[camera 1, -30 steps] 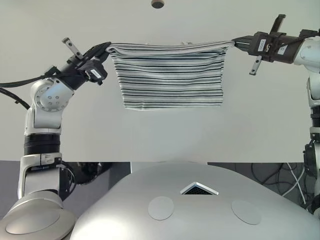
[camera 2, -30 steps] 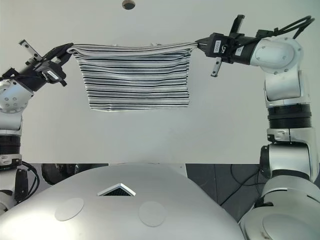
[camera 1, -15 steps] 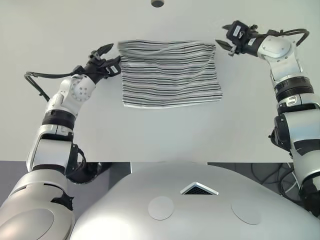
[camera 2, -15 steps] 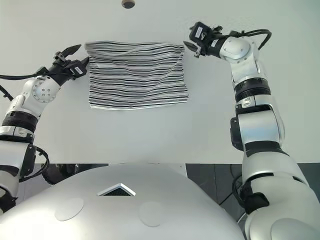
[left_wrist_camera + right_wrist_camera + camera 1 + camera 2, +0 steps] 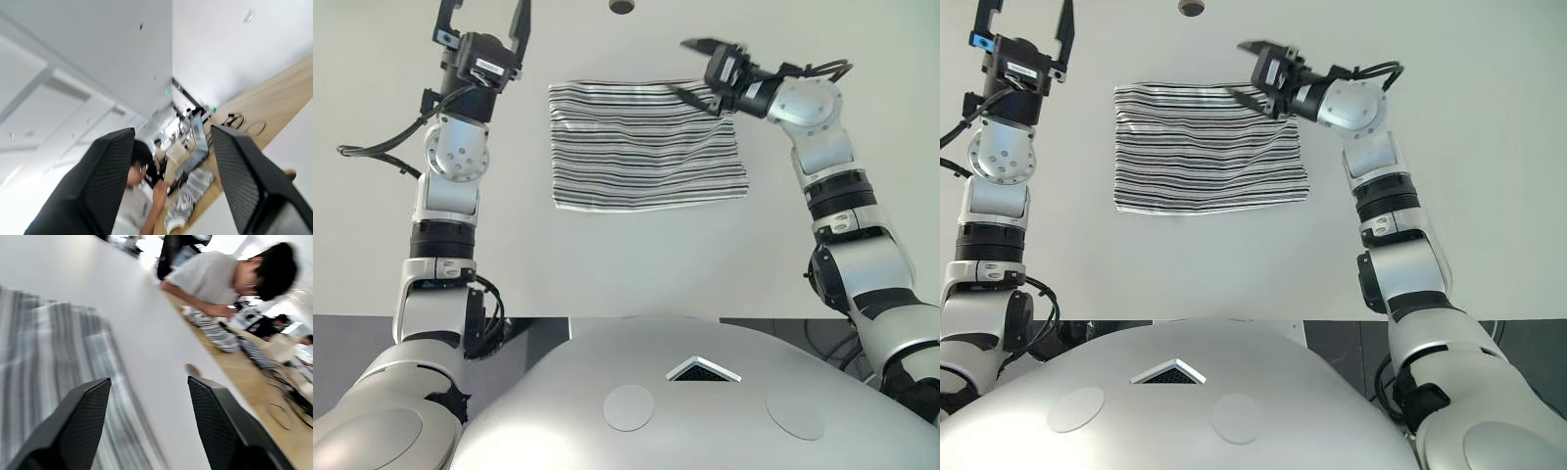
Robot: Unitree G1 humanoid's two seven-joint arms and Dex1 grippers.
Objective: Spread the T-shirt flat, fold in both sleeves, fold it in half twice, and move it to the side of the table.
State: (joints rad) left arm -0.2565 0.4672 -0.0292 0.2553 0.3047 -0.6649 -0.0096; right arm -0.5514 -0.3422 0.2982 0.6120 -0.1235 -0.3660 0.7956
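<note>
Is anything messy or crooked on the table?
Only a little. The folded T-shirt lies slightly crooked: its near edge slants and the cloth has ripples. The right claw hangs open over its far corner. Nothing looks spilled or torn.

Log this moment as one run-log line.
T-shirt: folded, flat on table, unheld | left end effector: open, raised left of it | right end effector: open, at its far right corner

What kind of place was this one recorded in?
Probably an indoor lab or workshop set up for robot recording: a plain white table with the folded striped T-shirt, and in the right wrist view a wood-toned surface carrying loose cables and more striped cloth.
</note>
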